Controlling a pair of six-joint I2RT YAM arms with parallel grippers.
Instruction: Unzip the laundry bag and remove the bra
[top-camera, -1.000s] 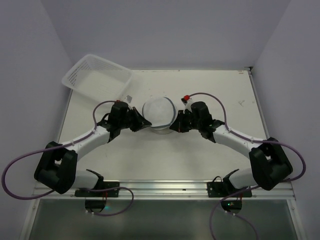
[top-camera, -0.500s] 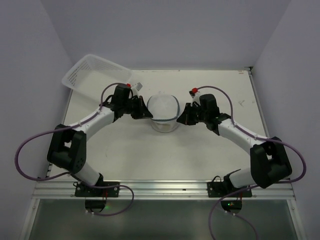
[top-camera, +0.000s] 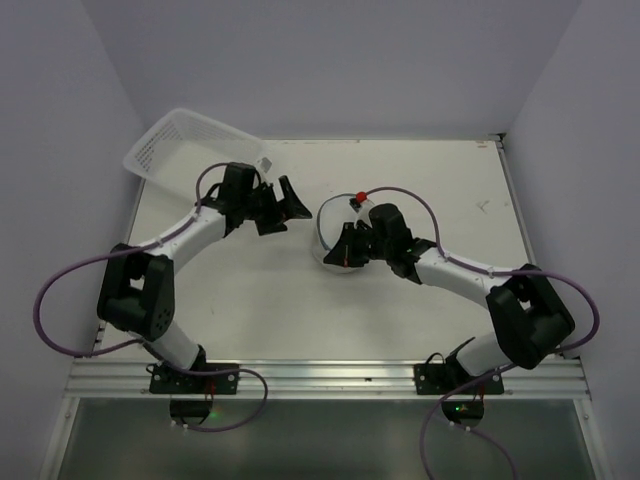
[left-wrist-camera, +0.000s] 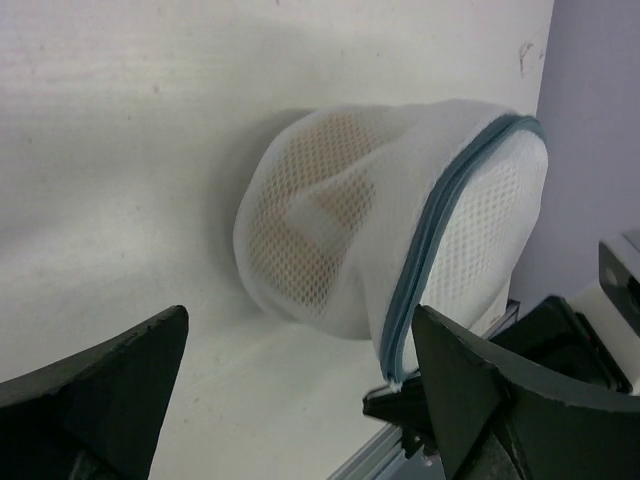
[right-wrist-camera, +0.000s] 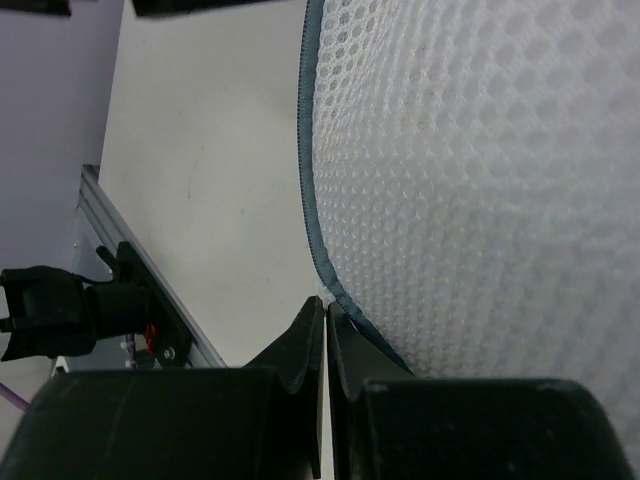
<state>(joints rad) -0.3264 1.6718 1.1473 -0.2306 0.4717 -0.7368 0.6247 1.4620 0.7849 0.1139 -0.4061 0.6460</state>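
The laundry bag (top-camera: 334, 222), a white mesh pod with a dark zipper rim (left-wrist-camera: 432, 240), is held up by its rim at the middle of the table. Through the mesh in the left wrist view, a beige shape shows inside, the bra (left-wrist-camera: 312, 222). My left gripper (top-camera: 287, 201) hangs open just left of the bag and touches nothing; its fingers (left-wrist-camera: 110, 375) frame the bag from a short way off. My right gripper (top-camera: 341, 258) is shut at the bag's near edge, its tips pinching the end of the zipper rim (right-wrist-camera: 312, 210).
A white plastic lattice basket (top-camera: 190, 150) sits tilted at the back left corner, close behind the left arm. The table's metal front rail (top-camera: 330, 375) runs along the near edge. Walls close in the left, right and back sides.
My left gripper has let go of the bag, opened wide and moved a little toward the back of the table. My right gripper has moved a little to the left, still shut. The bag has shifted to the right.
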